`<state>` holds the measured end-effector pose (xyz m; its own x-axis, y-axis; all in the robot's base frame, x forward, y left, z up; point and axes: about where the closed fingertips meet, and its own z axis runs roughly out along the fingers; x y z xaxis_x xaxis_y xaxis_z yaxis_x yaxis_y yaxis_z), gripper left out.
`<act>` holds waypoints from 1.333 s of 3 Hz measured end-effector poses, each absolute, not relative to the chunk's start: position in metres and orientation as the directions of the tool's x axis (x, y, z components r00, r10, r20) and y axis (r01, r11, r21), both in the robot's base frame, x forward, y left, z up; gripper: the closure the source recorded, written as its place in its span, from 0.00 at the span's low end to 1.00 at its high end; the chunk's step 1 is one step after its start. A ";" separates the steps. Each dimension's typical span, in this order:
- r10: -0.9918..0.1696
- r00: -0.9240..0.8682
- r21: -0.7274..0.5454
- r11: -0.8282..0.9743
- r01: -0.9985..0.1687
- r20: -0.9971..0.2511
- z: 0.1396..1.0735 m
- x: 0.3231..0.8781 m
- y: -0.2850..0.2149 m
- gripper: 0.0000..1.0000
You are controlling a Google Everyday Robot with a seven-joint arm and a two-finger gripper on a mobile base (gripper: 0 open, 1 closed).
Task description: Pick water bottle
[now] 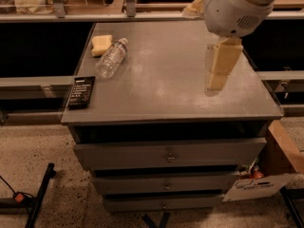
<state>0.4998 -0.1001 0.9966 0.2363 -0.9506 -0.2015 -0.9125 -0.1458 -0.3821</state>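
Observation:
The water bottle (111, 57) is small, clear and ribbed with a white cap. It lies on its side near the back left corner of the grey cabinet top (171, 84), cap pointing to the back right. It touches or nearly touches a pale yellow sponge block (101, 44) on its left. My gripper (218, 80) hangs from the white arm (235, 6) over the right part of the top. It is far to the right of the bottle and holds nothing that I can see.
A black packet (81, 92) lies at the front left edge of the top. The cabinet has drawers (168, 156) below. A cardboard box (285, 151) stands on the floor at the right. A black stand leg (40, 194) is at the lower left. Shelving runs behind.

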 end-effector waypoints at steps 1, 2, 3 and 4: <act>-0.900 0.417 -0.376 -0.345 -0.860 -0.129 0.987 0.530 -0.039 0.00; -0.888 0.444 -0.382 -0.371 -0.847 -0.122 0.988 0.532 -0.024 0.00; -0.889 0.441 -0.383 -0.368 -0.848 -0.122 0.988 0.532 -0.025 0.00; -0.863 0.484 -0.378 -0.405 -0.832 -0.141 0.979 0.540 -0.018 0.00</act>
